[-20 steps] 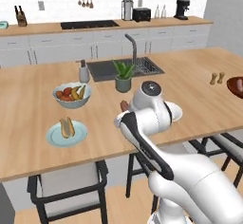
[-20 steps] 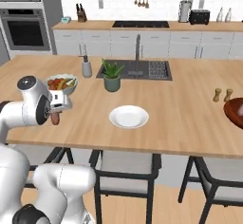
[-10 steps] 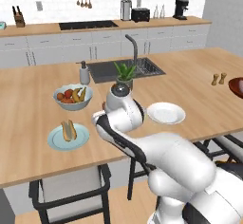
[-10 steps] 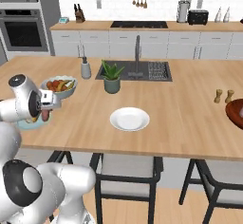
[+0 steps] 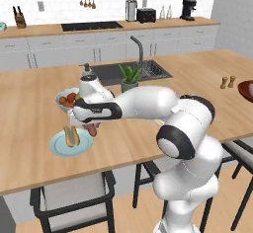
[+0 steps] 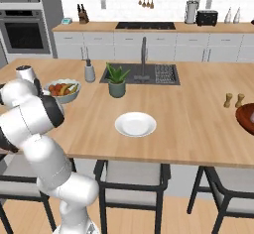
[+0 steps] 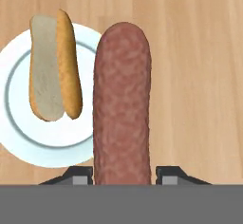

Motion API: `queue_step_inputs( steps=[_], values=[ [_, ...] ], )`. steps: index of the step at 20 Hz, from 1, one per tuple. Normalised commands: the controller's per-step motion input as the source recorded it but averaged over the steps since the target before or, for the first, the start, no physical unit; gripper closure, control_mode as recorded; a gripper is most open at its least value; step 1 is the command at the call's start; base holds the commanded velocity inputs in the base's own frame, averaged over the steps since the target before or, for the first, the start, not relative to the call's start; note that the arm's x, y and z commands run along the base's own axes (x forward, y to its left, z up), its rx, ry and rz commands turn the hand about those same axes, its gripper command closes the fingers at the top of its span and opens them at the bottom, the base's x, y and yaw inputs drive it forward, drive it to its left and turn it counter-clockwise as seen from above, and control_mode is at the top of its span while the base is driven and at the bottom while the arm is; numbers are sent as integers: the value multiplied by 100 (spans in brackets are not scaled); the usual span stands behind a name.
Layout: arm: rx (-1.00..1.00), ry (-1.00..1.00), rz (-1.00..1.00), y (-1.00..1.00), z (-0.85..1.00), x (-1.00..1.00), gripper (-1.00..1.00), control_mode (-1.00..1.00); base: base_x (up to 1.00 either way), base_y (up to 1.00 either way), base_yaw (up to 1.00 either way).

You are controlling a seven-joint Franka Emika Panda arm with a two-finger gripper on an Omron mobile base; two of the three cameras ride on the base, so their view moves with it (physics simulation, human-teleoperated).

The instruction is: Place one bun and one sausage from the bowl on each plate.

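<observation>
Closest to the hand camera, my claw (image 7: 124,174) is clamped on the sausage (image 7: 122,104), which runs lengthwise straight out from the fingertips. Just beyond and to the side lies the pale blue plate (image 7: 28,137) with a bun (image 7: 51,64) already on it, its long axis roughly parallel to the sausage. From the left base view the sausage (image 5: 92,129) hangs at the plate's (image 5: 58,149) right rim, so I judge a short shift toward the bun comes next. Farther across the surface (image 6: 198,114), the white plate (image 6: 135,124) sits bare, and the wooden bowl (image 6: 246,117) lies well apart at the far end.
</observation>
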Motion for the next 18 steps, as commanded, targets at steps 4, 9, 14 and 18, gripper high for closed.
queue_step_inputs(
  steps=[4,9,14,18],
  values=[
    [-5,4,5,19,-89,0,100,-100,0,0,0],
    [2,2,0,21,-49,33,100,-100,0,0,0],
    [0,6,0,5,-68,31,100,-100,0,0,0],
    [0,5,0,26,-48,30,-100,-100,0,0,0]
  ],
)
